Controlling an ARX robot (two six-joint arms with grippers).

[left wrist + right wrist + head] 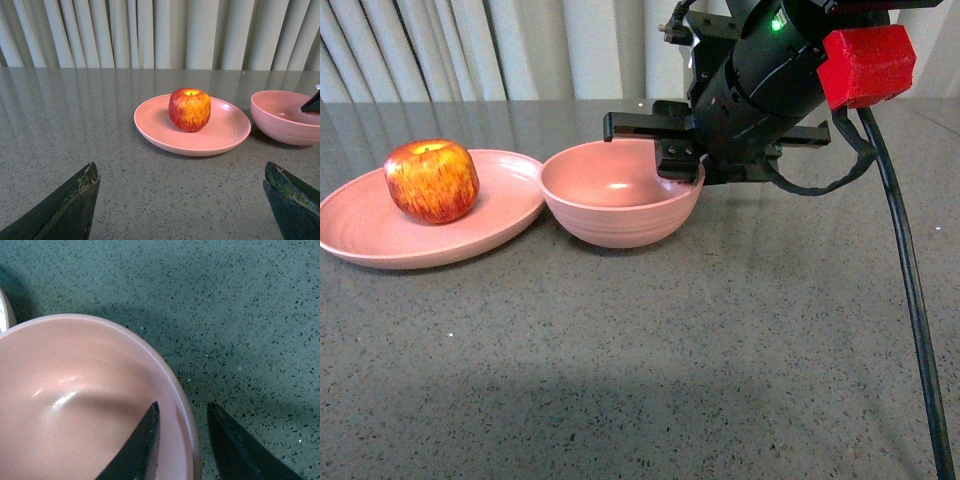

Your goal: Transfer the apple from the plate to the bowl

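Note:
A red, yellow-streaked apple (432, 180) (189, 109) sits on the wide pink plate (380, 232) (225, 135) at the left of the table. The deep pink bowl (610, 215) (280, 122) (60, 405) stands just right of the plate, its rim almost touching it. My right gripper (680, 160) (182, 412) is open around the bowl's right rim, one finger inside the wall and one outside. My left gripper (180, 200) is open, its two dark fingertips (75, 205) wide apart over bare table in front of the plate, holding nothing.
The speckled grey tabletop (640, 380) spreads out in front of the dishes. Pale curtains (150, 30) hang behind the table. The right arm's black cable (915, 300) drops down at the right side, under a red block (868, 62) on the arm.

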